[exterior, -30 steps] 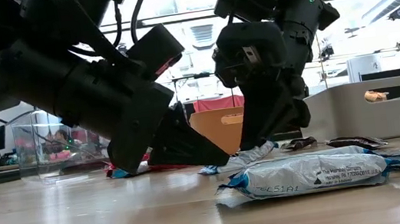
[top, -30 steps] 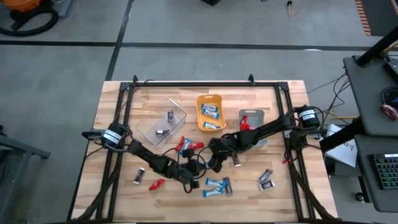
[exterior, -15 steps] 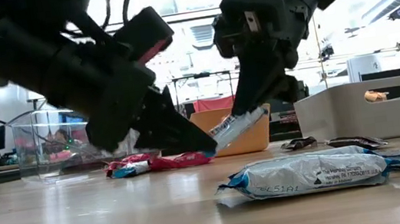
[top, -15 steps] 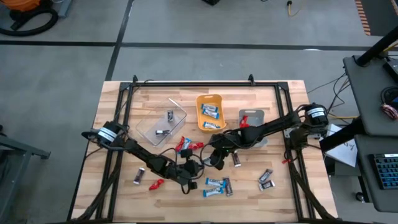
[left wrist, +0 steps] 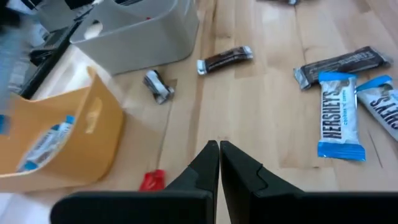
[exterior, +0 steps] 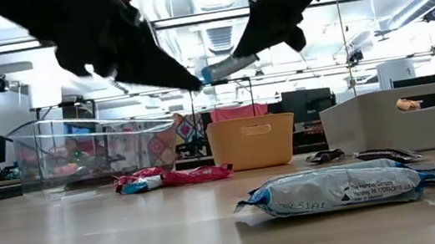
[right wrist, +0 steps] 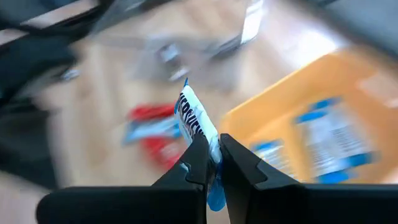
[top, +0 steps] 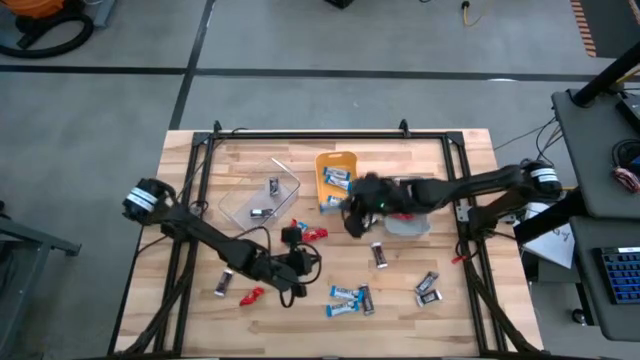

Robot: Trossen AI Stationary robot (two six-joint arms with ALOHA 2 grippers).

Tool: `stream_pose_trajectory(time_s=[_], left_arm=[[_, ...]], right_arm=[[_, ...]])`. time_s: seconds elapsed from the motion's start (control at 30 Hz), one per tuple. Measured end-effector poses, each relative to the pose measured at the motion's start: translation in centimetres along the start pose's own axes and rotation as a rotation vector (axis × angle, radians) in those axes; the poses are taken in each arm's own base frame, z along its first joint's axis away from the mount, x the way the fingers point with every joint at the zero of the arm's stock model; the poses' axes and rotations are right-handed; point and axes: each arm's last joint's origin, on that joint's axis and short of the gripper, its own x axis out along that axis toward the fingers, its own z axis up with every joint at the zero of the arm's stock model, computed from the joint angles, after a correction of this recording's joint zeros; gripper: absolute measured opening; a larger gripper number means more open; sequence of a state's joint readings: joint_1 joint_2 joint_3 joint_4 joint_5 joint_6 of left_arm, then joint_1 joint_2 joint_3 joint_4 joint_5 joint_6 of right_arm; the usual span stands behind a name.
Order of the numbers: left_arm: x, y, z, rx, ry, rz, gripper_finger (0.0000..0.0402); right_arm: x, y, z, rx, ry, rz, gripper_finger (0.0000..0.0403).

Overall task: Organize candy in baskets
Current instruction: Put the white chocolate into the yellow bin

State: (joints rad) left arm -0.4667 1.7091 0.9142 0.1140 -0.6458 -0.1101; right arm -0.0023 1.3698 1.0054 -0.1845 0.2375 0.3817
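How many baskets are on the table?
3. The clear basket sits toward the left, the orange basket in the middle, and the grey basket to its right, partly hidden under the right arm in the high view. None seems hidden.

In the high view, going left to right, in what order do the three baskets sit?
Clear basket → orange basket → grey basket, which is partly covered by the right arm.
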Motion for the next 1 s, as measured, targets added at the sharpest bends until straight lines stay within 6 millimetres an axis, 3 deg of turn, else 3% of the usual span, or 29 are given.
stream_pose_trajectory(time_s=[0.23,0.5,0.73,1.0], left_arm=[[-3.0,1.9,2.1,-0.058,-0.044,-0.010,0.0000],[-5.0,2.9,2.8,-0.105,-0.053,-0.023,0.0000],[-6.0,3.4,2.3,-0.131,0.020,-0.065,0.0000],[-6.6,3.8,2.4,-0.161,0.032,-0.083,0.0000]], right_arm=[[0.3,-4.6,1.6,-0.063,-0.057,-0.268,0.0017],[3.6,-8.3,0.8,-0.084,0.039,-0.380,0.0018],[5.4,-9.2,-0.2,-0.127,0.104,-0.405,0.0033],[5.6,-9.2,-0.3,-0.148,0.116,-0.395,0.0048]])
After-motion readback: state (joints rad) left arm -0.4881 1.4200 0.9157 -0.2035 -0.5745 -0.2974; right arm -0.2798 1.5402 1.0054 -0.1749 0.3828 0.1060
